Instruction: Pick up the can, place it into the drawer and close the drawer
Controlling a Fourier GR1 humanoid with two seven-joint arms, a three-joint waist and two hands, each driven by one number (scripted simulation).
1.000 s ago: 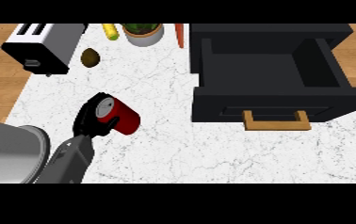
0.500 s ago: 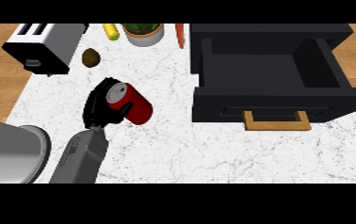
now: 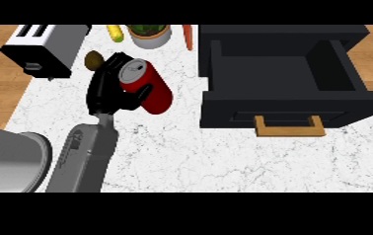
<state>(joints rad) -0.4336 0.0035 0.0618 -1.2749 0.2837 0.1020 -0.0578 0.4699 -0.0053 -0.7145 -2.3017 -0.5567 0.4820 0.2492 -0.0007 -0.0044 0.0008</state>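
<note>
Left hand (image 3: 105, 88) has its black fingers curled round the red can (image 3: 151, 90). The can is tilted, with its silver top pointing up and to the left. A small brown round thing (image 3: 93, 58) sits just beside the hand. Farther back are a toaster (image 3: 45, 49), a yellow thing (image 3: 114, 32), a pot of greens (image 3: 149, 34) and a carrot (image 3: 188, 35). White bench (image 3: 218, 160) lies between the can and the black drawer (image 3: 280, 103). The drawer is pulled open, and its dark inside shows.
</note>
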